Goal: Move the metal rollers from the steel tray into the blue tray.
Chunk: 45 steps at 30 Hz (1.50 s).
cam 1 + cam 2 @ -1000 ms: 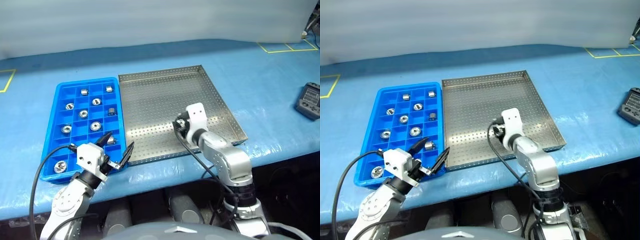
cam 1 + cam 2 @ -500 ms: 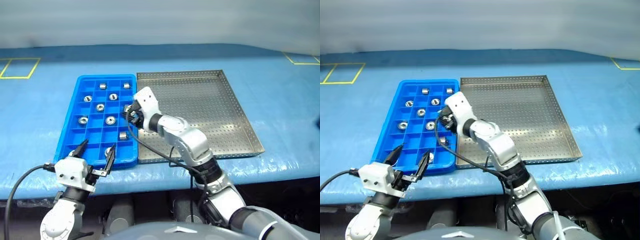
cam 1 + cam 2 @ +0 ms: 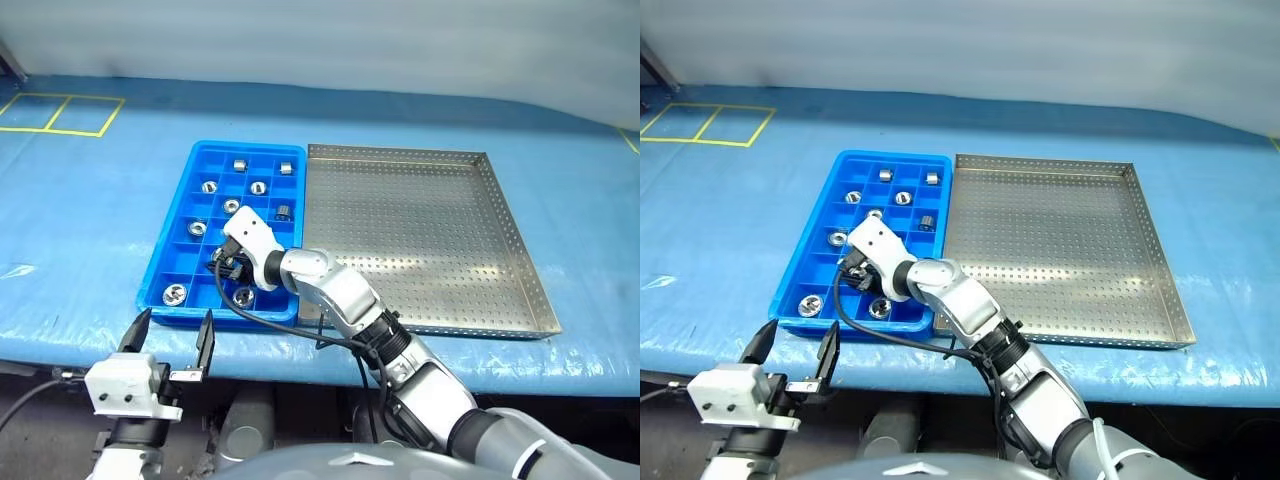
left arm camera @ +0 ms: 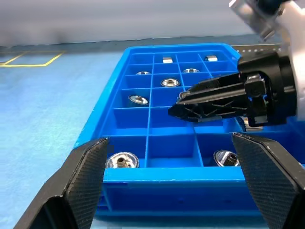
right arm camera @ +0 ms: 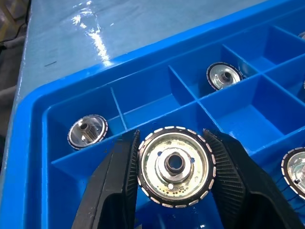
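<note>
down at the near edge of the worktop (image 3: 70, 300), the left gripper (image 3: 168, 340) hangs off the front with its jaws spread wide, nothing in them, just short of the blue tray (image 3: 165, 265).

right past that, the right gripper (image 5: 171, 186) is over the near rows of the blue tray with its jaws clenched on one metal roller (image 5: 174, 164). the held roller sits face-on between the two black fingers, above a compartment that looks empty, next to one that already has a roller in it (image 5: 87, 131).

what could go wrong imo: the roller is pinched by its rim only, so if the jaws let go while it's over a divider wall it could land on the wall and tip into the wrong cell, or on top of a neighbour. also the right arm's cable (image 3: 260, 315) droops over the tray's front rim, and a drag there could nudge the tray. the left gripper is close to that same front rim, so a forward twitch could bump it.

containers: the blue tray holds about nine rollers, one per cell, scattered from the near-left corner (image 3: 175, 294) up to the far row (image 3: 240, 166), with plenty of cells still bare. the steel tray (image 3: 520, 250) touches the blue tray's right side and its perforated floor looks empty, so i'd guess this is the last roller.
</note>
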Tool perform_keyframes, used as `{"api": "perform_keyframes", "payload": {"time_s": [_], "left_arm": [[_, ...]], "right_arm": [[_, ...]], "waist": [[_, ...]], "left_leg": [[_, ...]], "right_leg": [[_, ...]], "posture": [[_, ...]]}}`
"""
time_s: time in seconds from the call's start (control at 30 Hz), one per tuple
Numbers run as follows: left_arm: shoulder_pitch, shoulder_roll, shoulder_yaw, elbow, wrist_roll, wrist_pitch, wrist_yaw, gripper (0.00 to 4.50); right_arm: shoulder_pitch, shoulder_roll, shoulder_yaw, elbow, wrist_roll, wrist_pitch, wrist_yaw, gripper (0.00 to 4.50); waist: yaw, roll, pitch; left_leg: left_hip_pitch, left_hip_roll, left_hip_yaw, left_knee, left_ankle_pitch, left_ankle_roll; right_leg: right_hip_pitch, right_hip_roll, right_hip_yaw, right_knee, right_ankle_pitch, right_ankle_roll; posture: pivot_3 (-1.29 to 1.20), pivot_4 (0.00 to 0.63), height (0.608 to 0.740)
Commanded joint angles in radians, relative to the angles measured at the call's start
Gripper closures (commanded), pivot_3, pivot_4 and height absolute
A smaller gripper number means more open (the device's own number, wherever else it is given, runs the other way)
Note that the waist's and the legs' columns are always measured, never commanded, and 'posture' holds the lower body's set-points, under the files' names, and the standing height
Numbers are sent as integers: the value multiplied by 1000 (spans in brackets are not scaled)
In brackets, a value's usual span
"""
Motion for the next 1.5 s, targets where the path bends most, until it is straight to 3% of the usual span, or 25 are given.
{"api": "perform_keyframes", "payload": {"time_s": [0.03, 0.87, 0.9, 1.1, 1.27, 1.5], "left_arm": [[10, -6, -12, -39, 12, -33, 9, 0], [-44, 14, -22, -6, 2, -29, -7, 0], [-46, 16, -22, -6, 2, -28, -8, 0], [-62, 27, -23, -4, -4, -18, -15, 0], [-80, 46, 1, -8, -29, -3, -28, 0], [-204, 130, 70, 0, -82, 98, -69, 0]], "right_arm": [[-78, 83, -19, 52, -5, -66, 14, 2792], [-135, 142, 12, 262, -14, -157, 41, 2792], [-132, 141, 12, 255, -9, -152, 45, 2041], [-121, 140, 5, 193, 6, -140, 41, 139], [-104, 120, -23, 43, 67, -96, 58, 29], [-11, -8, -81, -230, 118, -58, 41, 29]], "waist": [[9, 0, 0], [9, 4, -3], [9, 4, -4], [9, 5, -4], [7, 4, -3], [-6, 4, -3]], "left_leg": [[0, 0, 0, -1, 0, 0], [4, 1, 0, -2, 0, 0], [4, 1, 0, -1, 0, 0], [3, 1, 0, -1, 0, 0], [2, 1, 0, -1, 0, 0], [1, 1, 0, -2, 0, 0]], "right_leg": [[0, 0, 0, 0, 0, 0], [2, 1, -1, 1, 0, 0], [2, 1, -1, 1, 0, 0], [2, 1, -1, 1, 0, 0], [1, 1, -1, 1, 0, 0], [1, 1, -2, 1, 0, -1]], "posture": [[487, 150, 740], [457, 150, 740], [453, 150, 740], [426, 150, 740], [368, 150, 740], [224, 150, 740]]}}
